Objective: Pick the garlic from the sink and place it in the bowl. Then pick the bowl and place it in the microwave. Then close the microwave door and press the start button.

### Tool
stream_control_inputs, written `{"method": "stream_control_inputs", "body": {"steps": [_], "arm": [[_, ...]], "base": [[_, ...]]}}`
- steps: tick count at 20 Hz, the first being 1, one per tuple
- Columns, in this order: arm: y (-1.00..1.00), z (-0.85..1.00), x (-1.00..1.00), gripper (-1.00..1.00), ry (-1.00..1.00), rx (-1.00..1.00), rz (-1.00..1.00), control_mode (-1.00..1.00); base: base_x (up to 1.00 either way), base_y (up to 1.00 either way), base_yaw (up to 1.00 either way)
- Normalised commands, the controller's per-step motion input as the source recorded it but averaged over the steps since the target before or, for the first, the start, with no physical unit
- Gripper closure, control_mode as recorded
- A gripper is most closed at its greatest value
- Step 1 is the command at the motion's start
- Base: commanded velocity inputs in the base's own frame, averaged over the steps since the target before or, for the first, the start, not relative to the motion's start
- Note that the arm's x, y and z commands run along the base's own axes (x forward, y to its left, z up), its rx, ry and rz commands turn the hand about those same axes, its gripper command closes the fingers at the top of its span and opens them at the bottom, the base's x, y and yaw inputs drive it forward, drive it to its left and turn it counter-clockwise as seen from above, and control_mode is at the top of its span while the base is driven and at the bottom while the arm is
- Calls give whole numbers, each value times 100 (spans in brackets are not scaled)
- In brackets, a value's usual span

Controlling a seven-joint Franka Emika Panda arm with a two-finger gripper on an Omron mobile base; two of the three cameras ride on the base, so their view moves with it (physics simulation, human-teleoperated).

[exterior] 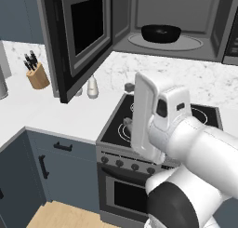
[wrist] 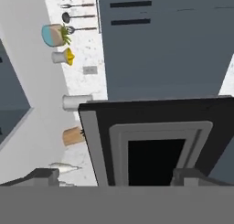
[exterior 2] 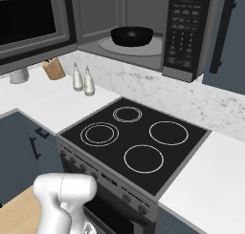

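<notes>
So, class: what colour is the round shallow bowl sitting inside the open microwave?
Glossy black bowl, clearest in the right base view.

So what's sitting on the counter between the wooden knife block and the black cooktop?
Two pale shaker bottles stand side by side on the white counter between the knife block and the cooktop, seen in the right base view.

The bowl [exterior: 161, 33] looks glossy black, on a smooth glass turntable [exterior: 166, 42]. The microwave door [wrist: 155, 141], just ahead of the claw [wrist: 116, 177], has a matt black frame and dark glass. The surface [exterior: 56, 110] is smooth white, the backsplash [exterior: 204, 78] marbled. The knife block [exterior: 38, 76] looks wooden; the cooktop [exterior 2: 136, 140] is glossy black.
</notes>
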Motion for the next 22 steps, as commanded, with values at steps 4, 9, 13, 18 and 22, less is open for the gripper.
{"method": "stream_control_inputs", "body": {"steps": [4,9,13,18,22], "arm": [[84,-29,-1,-100,3,6,0,-100],[91,-34,1,-100,0,3,-1,-100],[71,-10,0,-100,-8,2,-12,-100],[58,-7,21,-100,-3,5,-17,-100],[42,-12,49,-100,0,7,-18,-100]], "base": [[0,0,0],[0,0,0],[0,0,0],[0,0,0],[0,0,0]]}}
